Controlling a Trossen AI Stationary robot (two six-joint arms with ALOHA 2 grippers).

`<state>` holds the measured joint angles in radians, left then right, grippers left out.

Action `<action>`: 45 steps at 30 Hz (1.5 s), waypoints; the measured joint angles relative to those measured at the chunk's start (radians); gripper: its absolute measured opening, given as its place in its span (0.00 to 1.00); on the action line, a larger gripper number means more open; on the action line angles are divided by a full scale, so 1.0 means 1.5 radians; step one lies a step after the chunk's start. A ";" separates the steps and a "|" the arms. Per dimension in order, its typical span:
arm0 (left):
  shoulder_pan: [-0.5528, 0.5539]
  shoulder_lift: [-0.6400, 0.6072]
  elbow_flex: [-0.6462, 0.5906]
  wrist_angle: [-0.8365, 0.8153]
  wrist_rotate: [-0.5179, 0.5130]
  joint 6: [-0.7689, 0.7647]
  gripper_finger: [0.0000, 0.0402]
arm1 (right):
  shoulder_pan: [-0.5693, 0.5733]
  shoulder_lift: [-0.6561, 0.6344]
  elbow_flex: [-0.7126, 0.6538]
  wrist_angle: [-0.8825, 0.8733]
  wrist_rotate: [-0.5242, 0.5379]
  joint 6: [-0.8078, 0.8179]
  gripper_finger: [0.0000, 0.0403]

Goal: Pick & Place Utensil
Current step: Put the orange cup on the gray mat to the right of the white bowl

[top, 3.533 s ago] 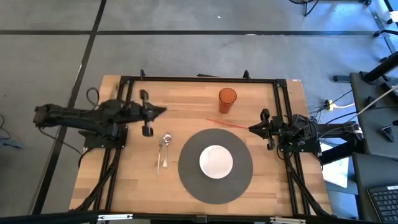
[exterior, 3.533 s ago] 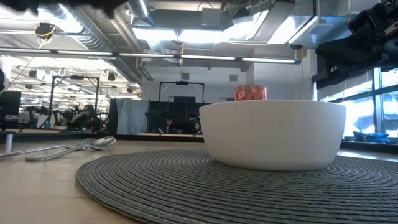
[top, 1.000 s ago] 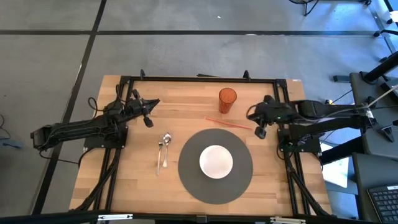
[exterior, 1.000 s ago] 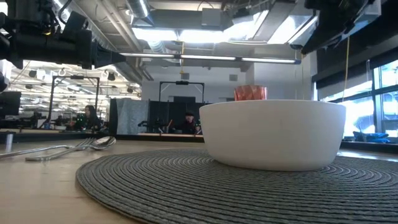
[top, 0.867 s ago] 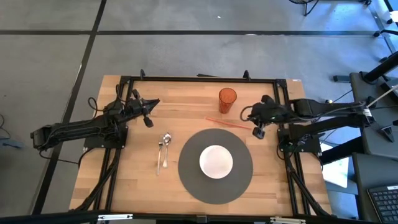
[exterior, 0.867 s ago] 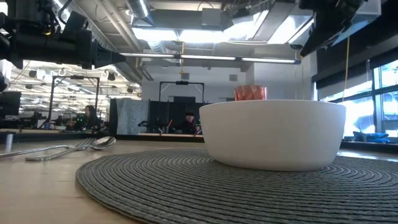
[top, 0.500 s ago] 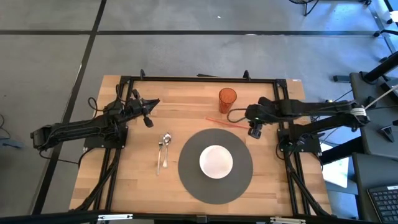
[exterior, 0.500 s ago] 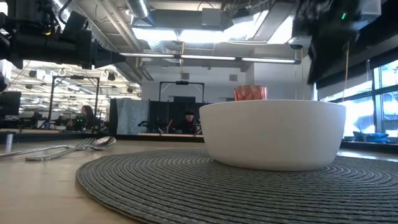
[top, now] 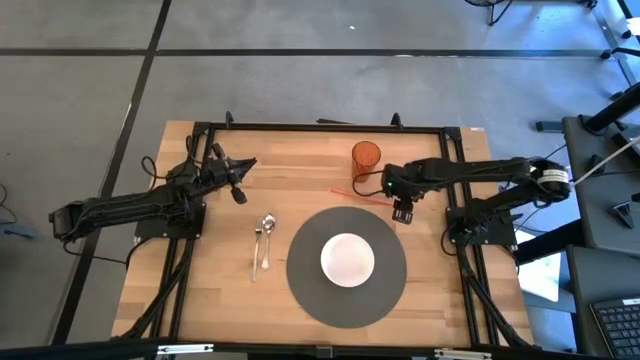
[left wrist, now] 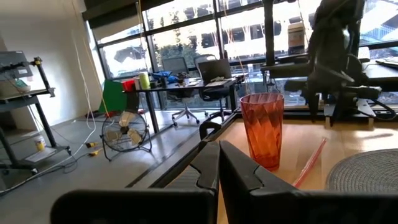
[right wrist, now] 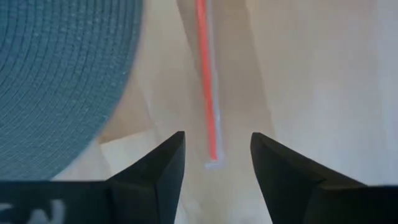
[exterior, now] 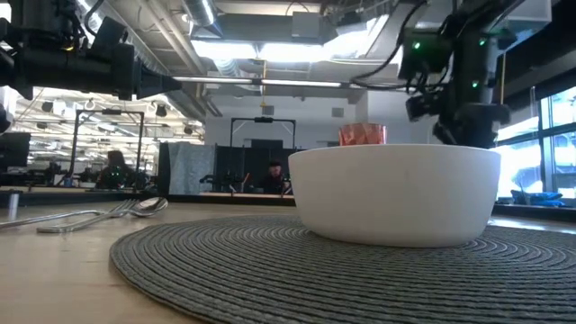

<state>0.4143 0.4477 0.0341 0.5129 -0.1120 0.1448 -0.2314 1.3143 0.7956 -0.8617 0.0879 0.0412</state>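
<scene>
A bowl [top: 347,258] sits in the middle of a round placemat [top: 300,280] near the table's [top: 220,300] front centre. Left of the mat, a spoon [top: 267,235] and a fork [top: 256,250] lie side by side. Behind the mat stands a cup [top: 365,161], and a straw [top: 360,196] lies on the wood between cup and mat. The right gripper [top: 403,213] hangs over the straw's right end, by the mat's far right edge. The left gripper [top: 236,178] is at the table's left rear, well apart from the cutlery.

Pale wood table [top: 300,160], woven matt placemat [top: 300,285], glossy bowl [top: 347,258]
</scene>
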 joint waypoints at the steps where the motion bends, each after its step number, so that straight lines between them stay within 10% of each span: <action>1: 0.000 0.000 0.000 0.000 0.000 0.000 0.01 | -0.007 0.011 0.000 0.002 -0.006 -0.010 0.45; 16: 0.000 0.000 0.000 0.000 0.000 0.000 0.01 | -0.055 0.113 -0.001 0.040 -0.026 -0.084 0.46; 29: 0.000 0.000 0.000 0.000 0.000 0.000 0.01 | -0.055 -0.023 0.034 0.004 0.049 -0.084 0.46; 45: 0.000 0.000 0.000 0.000 0.001 0.000 0.01 | -0.053 -0.010 0.343 -0.066 0.092 -0.207 0.42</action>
<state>0.4141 0.4477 0.0341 0.5125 -0.1112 0.1448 -0.3103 1.2990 1.3103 -0.9600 0.2254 -0.2691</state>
